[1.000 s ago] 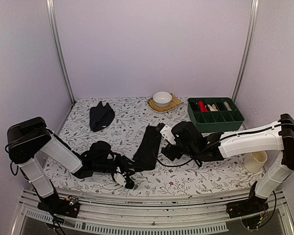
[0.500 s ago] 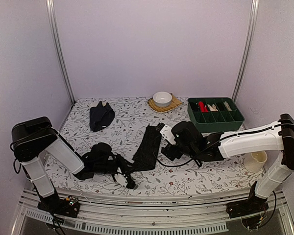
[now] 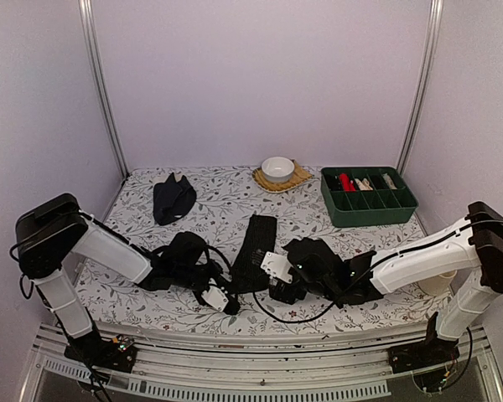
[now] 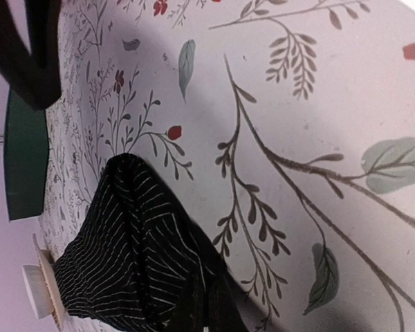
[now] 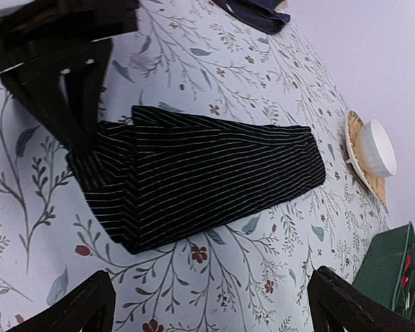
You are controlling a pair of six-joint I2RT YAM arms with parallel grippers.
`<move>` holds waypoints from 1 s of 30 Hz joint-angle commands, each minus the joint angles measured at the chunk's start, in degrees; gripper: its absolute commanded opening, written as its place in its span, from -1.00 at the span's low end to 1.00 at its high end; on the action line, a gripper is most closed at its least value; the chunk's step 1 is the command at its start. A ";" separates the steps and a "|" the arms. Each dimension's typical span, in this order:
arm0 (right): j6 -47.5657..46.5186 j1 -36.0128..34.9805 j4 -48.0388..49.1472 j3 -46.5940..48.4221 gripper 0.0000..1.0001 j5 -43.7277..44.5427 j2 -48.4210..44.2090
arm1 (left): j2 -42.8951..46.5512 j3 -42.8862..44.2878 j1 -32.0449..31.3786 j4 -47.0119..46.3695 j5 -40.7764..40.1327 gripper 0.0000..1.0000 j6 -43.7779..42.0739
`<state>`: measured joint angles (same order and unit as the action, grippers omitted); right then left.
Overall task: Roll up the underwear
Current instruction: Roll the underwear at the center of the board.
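Left end effector (image 3: 227, 294) is clamped fully shut, right at the near end of the striped underwear (image 3: 255, 248). In the left wrist view the cloth bunches up into a ridge toward the fingers, so it looks pinched there rather than just touched.

Right end effector (image 5: 213, 306) is spread wide open with nothing in it. It sits low over the counter (image 3: 134, 213), just to the right of that same near end, and both its fingers frame the cloth from the side.

The striped underwear is folded into a long narrow strip lying flat on the floral counter, running from the two end effectors back toward the wall. Not rolled yet, only the gripped end is lifted a bit.

The other underwear (image 3: 173, 198), plain black, sits crumpled at the far left, well apart from both arms.

Further out at the back there's a white bowl (image 3: 277, 167) on a woven mat (image 3: 299, 177). A green divided tray (image 3: 369, 216) with small items in it sits to the right of the bowl. A cream cup (image 3: 438, 279) pokes out from behind the right arm near the right edge.
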<state>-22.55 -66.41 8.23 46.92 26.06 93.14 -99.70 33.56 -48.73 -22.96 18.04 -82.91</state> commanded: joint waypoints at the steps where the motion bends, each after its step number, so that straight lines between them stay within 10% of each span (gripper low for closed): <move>1: -5.16 -1.74 5.07 -1.89 0.98 -7.32 -1.56 | -1.34 6.32 0.50 24.41 7.37 -1.00 7.30; 30: -7.75 -6.31 5.65 2.27 0.60 -9.52 9.61 | -18.86 37.79 11.82 60.48 34.92 -1.00 16.55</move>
<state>-30.87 -72.25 12.10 46.57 14.90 100.20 -116.81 68.90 -37.71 33.82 49.69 -68.25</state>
